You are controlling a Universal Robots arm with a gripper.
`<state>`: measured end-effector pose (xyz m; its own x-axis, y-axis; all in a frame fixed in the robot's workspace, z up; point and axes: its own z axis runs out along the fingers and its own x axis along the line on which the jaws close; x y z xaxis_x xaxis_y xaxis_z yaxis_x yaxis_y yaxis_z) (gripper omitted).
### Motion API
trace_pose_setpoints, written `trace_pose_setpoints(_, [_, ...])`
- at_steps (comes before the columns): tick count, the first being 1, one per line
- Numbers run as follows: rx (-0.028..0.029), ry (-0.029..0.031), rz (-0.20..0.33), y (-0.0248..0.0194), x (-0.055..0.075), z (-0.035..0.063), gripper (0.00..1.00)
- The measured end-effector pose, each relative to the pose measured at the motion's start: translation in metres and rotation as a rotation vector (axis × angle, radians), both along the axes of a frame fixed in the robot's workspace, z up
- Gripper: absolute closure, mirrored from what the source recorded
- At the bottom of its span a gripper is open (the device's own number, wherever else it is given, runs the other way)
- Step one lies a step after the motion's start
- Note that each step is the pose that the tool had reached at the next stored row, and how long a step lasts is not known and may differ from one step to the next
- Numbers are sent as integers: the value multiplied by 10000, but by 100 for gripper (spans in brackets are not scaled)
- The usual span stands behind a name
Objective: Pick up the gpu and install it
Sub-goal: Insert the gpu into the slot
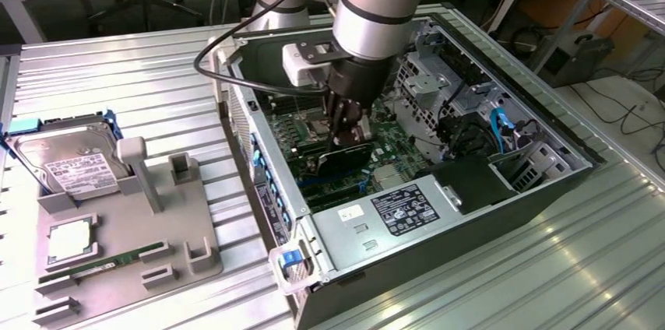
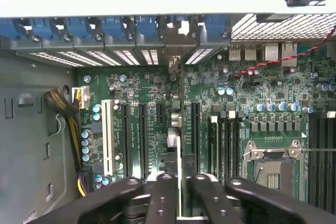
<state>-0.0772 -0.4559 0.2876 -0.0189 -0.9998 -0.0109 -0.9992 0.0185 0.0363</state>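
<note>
Claw (image 1: 344, 145) is down inside the case (image 1: 540, 182) pinching the gpu (image 1: 343, 160) edge-on over the motherboard (image 2: 210, 103), whose slots the wrist view shows, while the exterior view has the hard drive (image 1: 65, 160).

one gpu (image 1: 346, 160), one hard drive (image 1: 65, 165), one ram stick (image 1: 104, 259), one computer case (image 1: 437, 213)
</note>
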Motion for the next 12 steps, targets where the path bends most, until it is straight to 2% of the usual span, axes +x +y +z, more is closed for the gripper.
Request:
trace_pose_setpoints(2, [-29,0,0,17,-15,-5,89])
trace_pose_setpoints(7, [-51,0,1,59,-27,-65,89])
trace_pose_setpoints(12, [-64,1,0,62,-29,-108,89])
